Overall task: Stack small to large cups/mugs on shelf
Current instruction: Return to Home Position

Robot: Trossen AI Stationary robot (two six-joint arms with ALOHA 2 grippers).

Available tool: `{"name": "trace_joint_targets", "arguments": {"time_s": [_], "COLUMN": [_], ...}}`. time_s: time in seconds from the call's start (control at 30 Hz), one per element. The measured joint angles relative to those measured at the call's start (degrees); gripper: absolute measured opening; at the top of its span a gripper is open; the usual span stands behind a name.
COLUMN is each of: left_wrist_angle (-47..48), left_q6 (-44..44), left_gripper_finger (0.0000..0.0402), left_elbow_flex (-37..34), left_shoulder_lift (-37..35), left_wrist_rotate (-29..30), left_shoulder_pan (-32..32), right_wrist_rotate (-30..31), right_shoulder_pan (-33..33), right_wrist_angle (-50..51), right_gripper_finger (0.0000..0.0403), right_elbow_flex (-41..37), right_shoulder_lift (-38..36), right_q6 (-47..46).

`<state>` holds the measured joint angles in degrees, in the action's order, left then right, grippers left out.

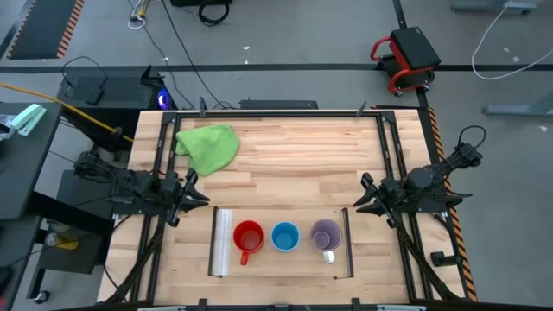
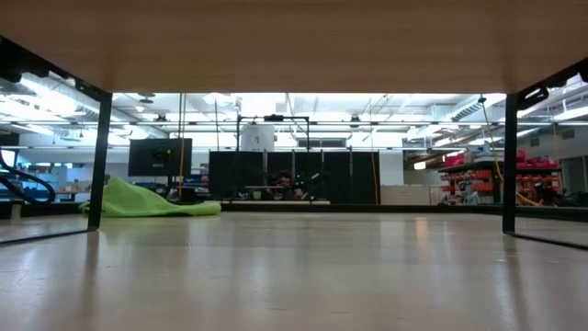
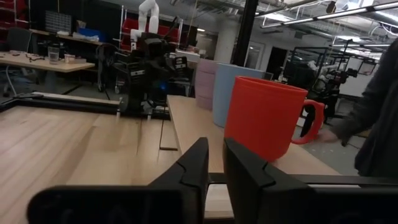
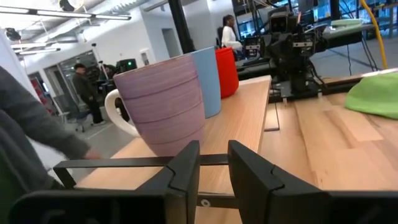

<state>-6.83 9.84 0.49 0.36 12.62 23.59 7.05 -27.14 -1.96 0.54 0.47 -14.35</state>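
Observation:
Three cups stand upright in a row on the shelf (image 1: 285,263), a light wooden panel near the table's near edge: a red mug (image 1: 248,236), a light-blue cup (image 1: 285,236) and a purple mug (image 1: 326,234) with a whitish handle. My left gripper (image 1: 197,195) hovers at the shelf's left end, fingers nearly together, empty; its wrist view (image 3: 214,162) looks at the red mug (image 3: 264,118). My right gripper (image 1: 363,197) hovers at the shelf's right end, slightly open and empty; its wrist view (image 4: 213,162) looks at the purple mug (image 4: 165,102).
A green cloth (image 1: 210,147) lies at the table's far left; it also shows in the low view (image 2: 152,200). A person's sleeve and hand show beyond the near edge (image 3: 367,124). Bare wood lies between the cloth and the shelf.

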Motion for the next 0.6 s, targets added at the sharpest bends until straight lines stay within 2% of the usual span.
{"name": "trace_joint_targets", "arguments": {"time_s": [0.6], "left_wrist_angle": [0.02], "left_q6": [0.01], "left_gripper_finger": [0.0057], "left_elbow_flex": [-0.02], "left_shoulder_lift": [0.0], "left_wrist_rotate": [0.0], "left_shoulder_pan": [0.01], "right_wrist_rotate": [-0.02], "right_shoulder_pan": [0.0], "right_wrist_angle": [0.0], "right_gripper_finger": [0.0091], "right_elbow_flex": [0.04], "right_shoulder_lift": [0.02], "right_q6": [-0.92]}}
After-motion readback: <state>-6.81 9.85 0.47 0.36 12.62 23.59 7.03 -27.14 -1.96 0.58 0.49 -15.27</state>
